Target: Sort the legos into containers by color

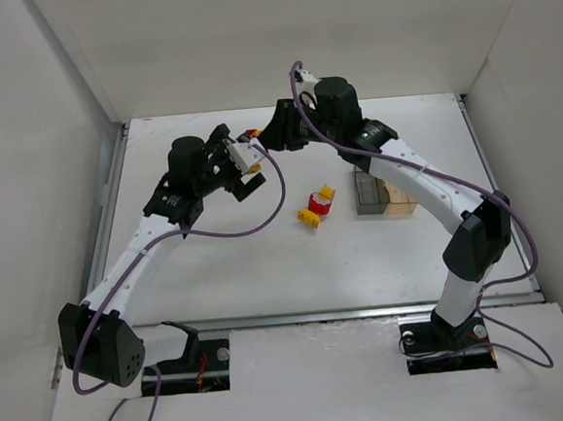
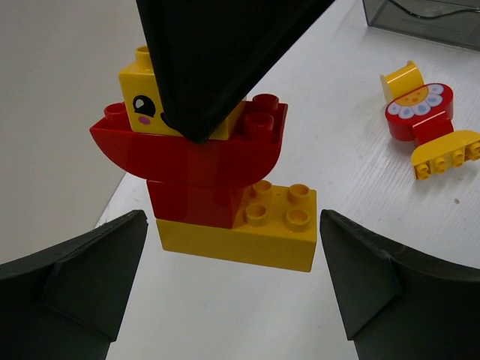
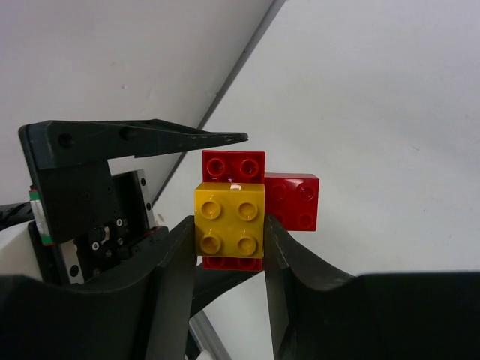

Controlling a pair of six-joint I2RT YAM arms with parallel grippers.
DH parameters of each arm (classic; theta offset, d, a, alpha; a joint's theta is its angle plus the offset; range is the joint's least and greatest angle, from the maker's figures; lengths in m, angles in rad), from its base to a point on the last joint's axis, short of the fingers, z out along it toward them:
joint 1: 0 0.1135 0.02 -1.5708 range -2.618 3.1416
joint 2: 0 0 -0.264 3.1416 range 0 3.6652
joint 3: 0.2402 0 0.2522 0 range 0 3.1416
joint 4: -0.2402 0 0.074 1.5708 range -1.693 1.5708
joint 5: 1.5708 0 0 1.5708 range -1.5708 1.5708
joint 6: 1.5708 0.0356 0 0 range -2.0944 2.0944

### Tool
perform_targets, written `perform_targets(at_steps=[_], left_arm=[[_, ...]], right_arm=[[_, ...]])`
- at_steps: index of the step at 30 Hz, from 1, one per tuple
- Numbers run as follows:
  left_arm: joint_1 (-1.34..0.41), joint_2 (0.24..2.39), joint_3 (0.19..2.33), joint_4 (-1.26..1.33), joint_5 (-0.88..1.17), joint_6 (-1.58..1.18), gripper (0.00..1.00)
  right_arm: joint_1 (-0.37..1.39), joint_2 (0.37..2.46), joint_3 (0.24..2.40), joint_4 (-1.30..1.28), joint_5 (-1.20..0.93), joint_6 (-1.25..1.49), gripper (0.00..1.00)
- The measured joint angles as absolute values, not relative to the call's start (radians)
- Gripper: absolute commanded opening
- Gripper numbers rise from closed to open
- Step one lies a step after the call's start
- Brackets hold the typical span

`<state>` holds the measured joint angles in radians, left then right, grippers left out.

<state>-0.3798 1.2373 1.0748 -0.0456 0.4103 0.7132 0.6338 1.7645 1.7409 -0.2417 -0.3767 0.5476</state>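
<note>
Right jaws pinch a glossy studded brick stack (image 3: 229, 221) (red and yellow); left jaws spread wide.

legos (image 1: 317, 208) heaped mid-table, containers (image 1: 369, 202) near, rightward

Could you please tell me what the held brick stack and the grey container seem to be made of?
The brick stack looks like hard moulded plastic, glossy: soft highlights, crisp studs, even colour. The grey container is probably smooth tinted plastic: thin straight walls, seemingly see-through.
</note>
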Motion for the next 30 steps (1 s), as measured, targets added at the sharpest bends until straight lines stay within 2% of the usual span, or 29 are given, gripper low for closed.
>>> perform_targets(at_steps=[13, 17, 18, 21, 22, 26, 27, 30], left_arm=[[-0.394, 1.249, 1.075, -0.014, 0.392, 0.703, 0.97], [-0.398, 1.249, 1.075, -0.011, 0.391, 0.696, 0.68], [-0.398, 1.249, 1.075, -0.012, 0.392, 0.696, 0.55], [-0.400, 1.250, 1.075, -0.015, 0.392, 0.694, 0.38], [-0.400, 1.250, 1.075, -0.017, 0.392, 0.693, 0.29], [-0.400, 1.250, 1.076, -0.020, 0.392, 0.692, 0.08], [-0.400, 1.250, 1.076, -0.021, 0.392, 0.691, 0.00], [-0.400, 1.250, 1.076, -0.042, 0.388, 0.682, 0.00]], right_arm=[[0.643, 1.761, 1.735, -0.241, -0.377, 0.548, 0.00], [0.643, 1.761, 1.732, -0.237, -0.377, 0.548, 0.00], [0.643, 1.761, 1.732, -0.232, -0.375, 0.548, 0.00], [0.643, 1.761, 1.732, -0.226, -0.373, 0.547, 0.00], [0.643, 1.761, 1.732, -0.226, -0.373, 0.547, 0.00], [0.643, 1.761, 1.731, -0.226, -0.373, 0.547, 0.00], [0.643, 1.761, 1.728, -0.224, -0.373, 0.547, 0.00], [0.645, 1.760, 1.713, -0.218, -0.373, 0.551, 0.00]])
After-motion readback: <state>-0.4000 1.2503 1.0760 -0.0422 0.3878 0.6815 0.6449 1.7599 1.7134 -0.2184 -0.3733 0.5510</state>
